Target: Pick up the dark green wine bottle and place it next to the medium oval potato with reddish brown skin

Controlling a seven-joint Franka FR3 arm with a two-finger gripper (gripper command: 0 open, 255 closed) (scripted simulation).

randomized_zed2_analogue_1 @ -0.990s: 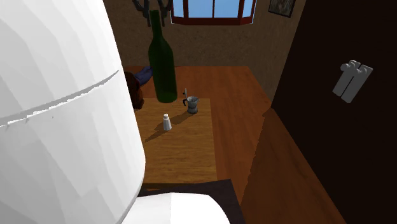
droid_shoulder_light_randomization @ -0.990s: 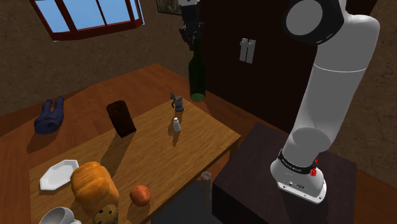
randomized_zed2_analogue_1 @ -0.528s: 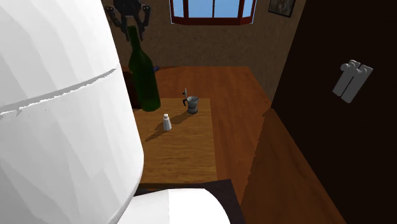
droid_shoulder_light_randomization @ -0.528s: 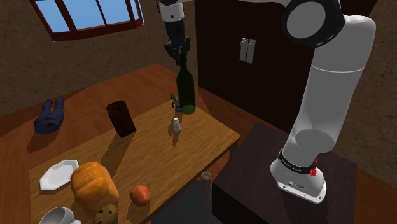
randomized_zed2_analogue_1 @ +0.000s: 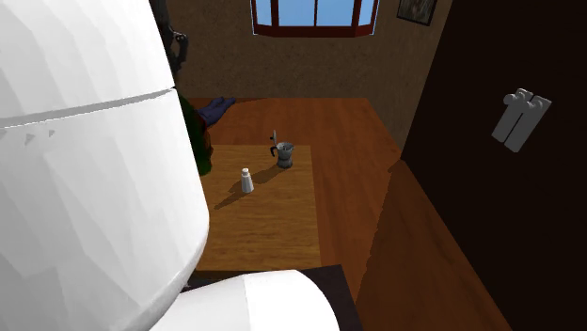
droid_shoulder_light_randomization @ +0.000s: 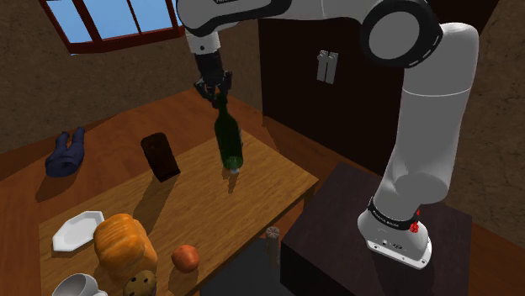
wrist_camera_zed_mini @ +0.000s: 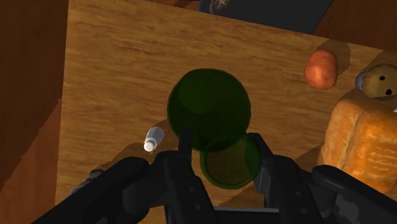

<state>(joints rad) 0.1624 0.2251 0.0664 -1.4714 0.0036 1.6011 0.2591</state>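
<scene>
- Dark green wine bottle (droid_shoulder_light_randomization: 227,141) is up in the air, hanging over the brown wooden table (droid_shoulder_light_randomization: 273,181), well apart from the potato.
- The all-black two-finger gripper (droid_shoulder_light_randomization: 214,87) has it by the neck, fingers closed in on the glass from both sides.
- The bottle's long axis runs close to vertical: neck up, base down and tipped a little off plumb.
- The reddish-brown oval potato (droid_shoulder_light_randomization: 186,256) lies on the tabletop, near a big orange-brown bread loaf (droid_shoulder_light_randomization: 124,238).
- A small white shaker (wrist_camera_zed_mini: 153,139) stands far from the potato, almost under the bottle's base.
- The relation that counts: seen from the potato, the bottle hangs away down the table's length and high. I'd say the carry runs toward the potato, then straight down on its side away from the loaf.
</scene>
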